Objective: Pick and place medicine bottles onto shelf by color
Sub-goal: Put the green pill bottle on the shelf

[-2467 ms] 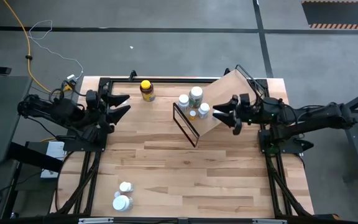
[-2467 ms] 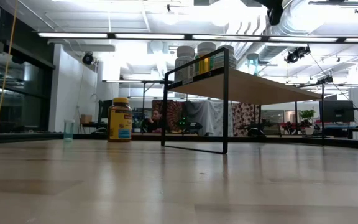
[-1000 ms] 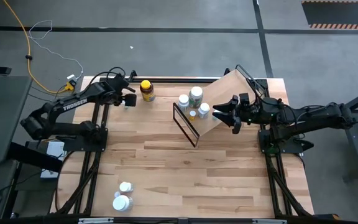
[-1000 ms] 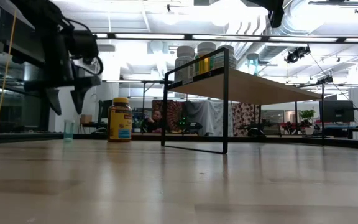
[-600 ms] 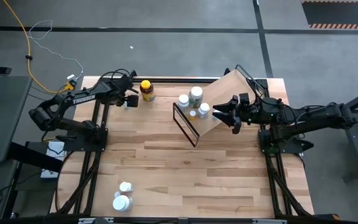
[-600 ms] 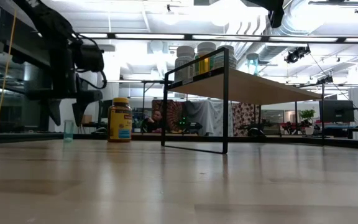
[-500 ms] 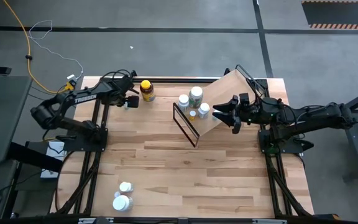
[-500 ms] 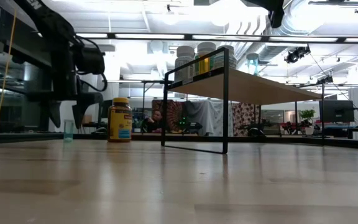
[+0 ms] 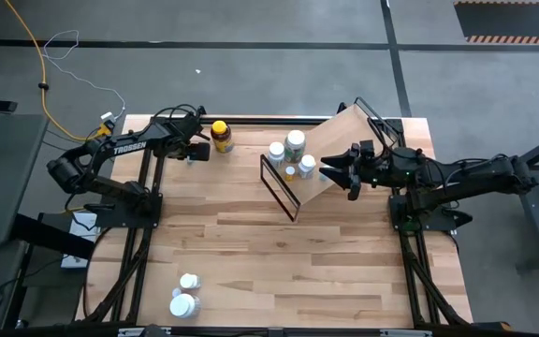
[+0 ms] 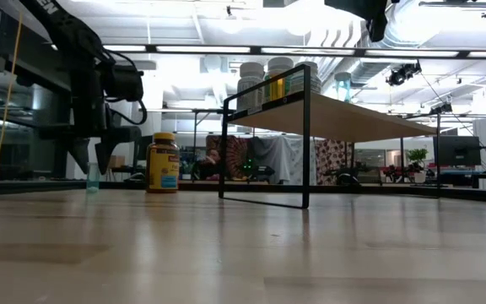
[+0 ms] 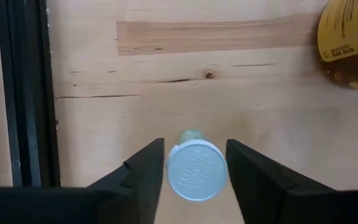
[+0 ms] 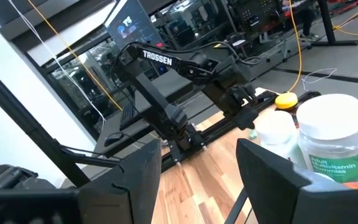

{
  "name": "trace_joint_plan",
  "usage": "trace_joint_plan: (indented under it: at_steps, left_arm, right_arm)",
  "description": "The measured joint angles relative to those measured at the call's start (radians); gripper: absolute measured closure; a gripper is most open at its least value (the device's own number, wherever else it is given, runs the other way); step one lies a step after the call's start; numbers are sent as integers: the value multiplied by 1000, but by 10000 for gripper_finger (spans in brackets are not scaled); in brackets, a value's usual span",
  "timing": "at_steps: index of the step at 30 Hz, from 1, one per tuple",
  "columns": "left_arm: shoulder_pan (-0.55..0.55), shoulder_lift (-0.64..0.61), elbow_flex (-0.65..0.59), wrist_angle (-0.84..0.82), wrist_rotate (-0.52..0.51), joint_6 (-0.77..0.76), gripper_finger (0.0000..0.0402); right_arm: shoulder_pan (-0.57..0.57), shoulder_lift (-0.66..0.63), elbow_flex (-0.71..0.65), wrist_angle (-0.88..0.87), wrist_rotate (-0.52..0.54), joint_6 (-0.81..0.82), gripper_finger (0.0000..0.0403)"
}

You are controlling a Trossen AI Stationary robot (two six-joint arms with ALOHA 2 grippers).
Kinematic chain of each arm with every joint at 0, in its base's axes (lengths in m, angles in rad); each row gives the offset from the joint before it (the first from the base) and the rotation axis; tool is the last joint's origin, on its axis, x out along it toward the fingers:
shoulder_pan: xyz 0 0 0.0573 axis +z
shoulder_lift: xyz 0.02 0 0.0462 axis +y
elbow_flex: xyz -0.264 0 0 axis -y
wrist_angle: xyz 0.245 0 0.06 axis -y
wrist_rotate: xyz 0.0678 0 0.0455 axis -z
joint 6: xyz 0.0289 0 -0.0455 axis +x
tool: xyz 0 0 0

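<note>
The left gripper [image 11: 195, 171] is down at the far left part of the table [image 9: 279, 253], its two fingers [image 11: 143, 171] standing either side of a small clear bottle with a white cap [image 11: 196, 169]; the fingers sit close against the cap on both sides, though whether they actually press it I cannot tell; in the low view this little bottle [image 10: 93, 176] stands upright on the table under the gripper; just beside it is the amber bottle with the yellow cap [image 9: 221, 137], upright and untouched

The right gripper [image 9: 330, 169] hangs over the level board of the shelf [image 9: 349, 136] (which sits at an angle near the far right side); its fingers [image 12: 135, 171] are parted with nothing between them; next to it, on the shelf, stand several white-capped bottles [image 9: 294, 142], a large one [image 12: 333, 137] and a smaller one [image 12: 275, 134] nearest the gripper

Two more white bottles [image 9: 185, 298] stand together at the near left part of the table, well apart from both arms
</note>
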Motion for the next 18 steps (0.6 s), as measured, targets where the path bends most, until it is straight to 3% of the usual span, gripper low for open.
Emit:
trace_joint_plan:
  at_steps: [8, 14, 18]
  left_arm:
    - [0, 0, 0, 0, 0, 0, 297]
    - [0, -16, 0, -1, 6, 12, 289]
    - [0, -73, 0, -6, 64, 41, 285]
  right_arm:
    - [0, 0, 0, -1, 0, 0, 203]
    - [0, 0, 0, -9, 0, 0, 203]
    - [0, 0, 0, -9, 0, 0, 203]
